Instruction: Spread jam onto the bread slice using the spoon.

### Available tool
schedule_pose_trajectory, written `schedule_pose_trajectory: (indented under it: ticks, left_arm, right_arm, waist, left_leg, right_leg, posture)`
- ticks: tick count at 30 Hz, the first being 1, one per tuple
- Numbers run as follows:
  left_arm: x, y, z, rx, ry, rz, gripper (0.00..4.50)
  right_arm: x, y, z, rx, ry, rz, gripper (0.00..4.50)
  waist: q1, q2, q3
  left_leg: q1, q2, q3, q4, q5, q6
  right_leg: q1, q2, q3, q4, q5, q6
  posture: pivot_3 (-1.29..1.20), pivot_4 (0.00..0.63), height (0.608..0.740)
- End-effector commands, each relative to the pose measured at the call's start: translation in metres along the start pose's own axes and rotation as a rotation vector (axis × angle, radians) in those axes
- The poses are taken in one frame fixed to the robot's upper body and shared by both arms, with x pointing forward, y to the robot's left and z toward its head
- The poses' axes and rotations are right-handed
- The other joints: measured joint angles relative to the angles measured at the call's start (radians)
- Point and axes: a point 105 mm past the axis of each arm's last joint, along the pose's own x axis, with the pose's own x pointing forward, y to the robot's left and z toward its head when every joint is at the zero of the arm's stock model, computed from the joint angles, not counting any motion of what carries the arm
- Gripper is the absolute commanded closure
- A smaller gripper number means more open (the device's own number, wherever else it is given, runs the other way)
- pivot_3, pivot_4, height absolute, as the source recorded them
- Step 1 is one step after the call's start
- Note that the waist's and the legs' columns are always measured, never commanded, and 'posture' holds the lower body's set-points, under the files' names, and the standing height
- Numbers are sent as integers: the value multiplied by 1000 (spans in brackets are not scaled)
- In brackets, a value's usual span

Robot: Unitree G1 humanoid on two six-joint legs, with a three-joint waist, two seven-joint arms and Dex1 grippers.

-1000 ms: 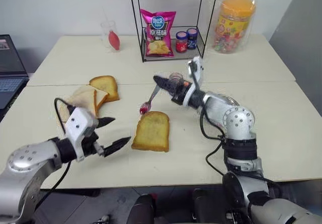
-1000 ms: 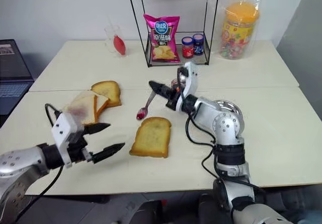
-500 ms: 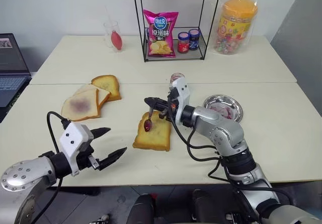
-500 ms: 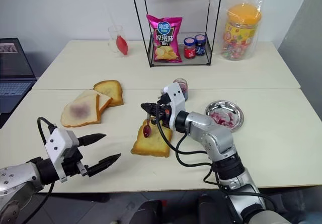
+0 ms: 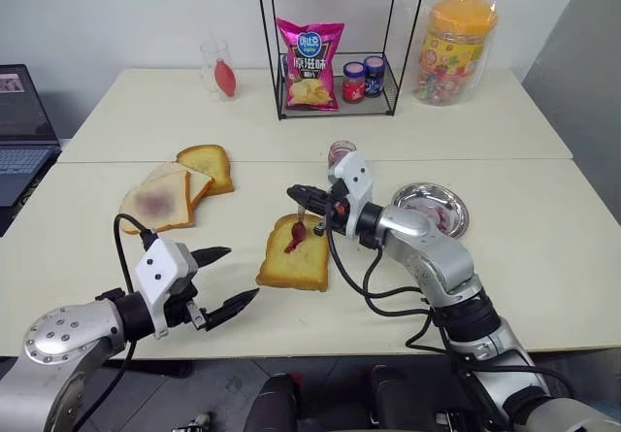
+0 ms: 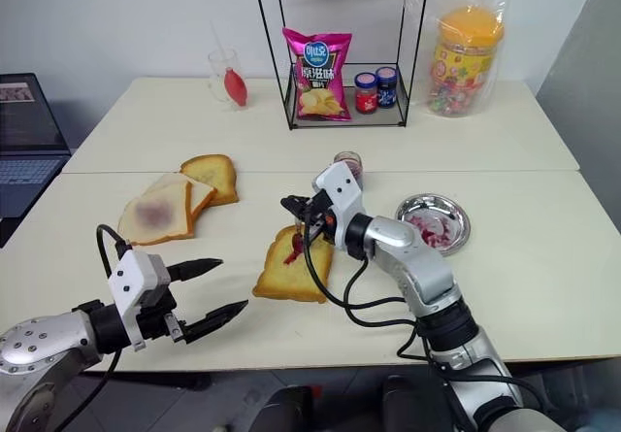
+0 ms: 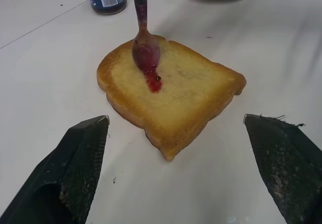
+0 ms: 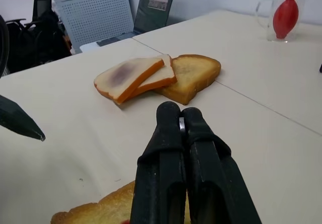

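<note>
The bread slice [image 5: 309, 267] lies flat near the table's front middle. My right gripper [image 5: 295, 193] is shut on the handle of the spoon [image 7: 145, 49] and hovers over the slice's far end. The spoon's bowl tips down onto the flat top face. A small streak of red jam [image 7: 154, 82] trails from it onto the toast. More jam lies in the round steel plate [image 5: 456, 202] to the right. My left gripper [image 5: 239, 275] stands open and holds nothing, low over the table just left of the slice.
A pale slice with a purple smear [image 5: 155, 202] and a thinner golden slice [image 5: 205, 165] lie at the left. A small jar [image 5: 341, 149] stands behind the right gripper. At the back are a wire rack [image 5: 342, 112] with a chip bag, a candy jar [image 5: 451, 44] and a glass [image 5: 218, 67].
My right gripper rolled and lowered the spoon from beside the slice onto it, and jam now marks the toast. The left gripper stayed open in about the same place.
</note>
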Motion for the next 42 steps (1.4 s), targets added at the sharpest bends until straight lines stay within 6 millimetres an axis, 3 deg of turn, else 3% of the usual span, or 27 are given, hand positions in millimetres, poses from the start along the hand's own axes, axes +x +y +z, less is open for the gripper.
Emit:
schedule_pose_trajectory:
  ticks: [1,10,14,20,28,42]
  left_arm:
    - [1,1,5,32,-17,1,0]
    - [3,0,6,34,-25,-2,0]
    - [2,2,6,29,-29,3,0]
    - [1,6,7,25,-31,17,0]
    - [-1,9,8,19,-27,14,0]
    - [5,10,8,40,-28,-22,0]
  right_arm:
    - [-3,11,22,-97,-79,35,4478]
    - [-9,12,40,-137,-116,45,4478]
    - [-12,6,44,36,-134,14,4478]
    - [-14,-21,27,493,-108,-98,4478]
    - [-13,-25,-13,843,-55,-181,4478]
    - [1,-27,-39,1085,-57,-240,4478]
  waist:
    - [0,0,0]
    - [0,0,0]
    - [0,0,0]
    - [0,0,0]
    - [-1,0,0]
    - [-5,0,0]
  left_leg:
    - [0,0,0,0,0,0]
    - [0,1,0,0,0,0]
    - [0,1,0,0,0,0]
    - [0,2,0,0,0,0]
    - [0,3,0,-1,0,0]
    - [1,15,0,-1,0,0]
  right_leg:
    - [0,0,0,0,0,0]
    - [0,1,0,0,0,0]
    - [0,1,0,0,0,0]
    - [0,1,0,0,0,0]
    - [0,3,0,0,0,-1]
    - [-2,16,-1,-1,2,-9]
  posture:
    - [0,150,740]
    - [0,150,740]
    - [0,150,740]
    - [0,150,740]
    - [0,150,740]
    - [0,150,740]
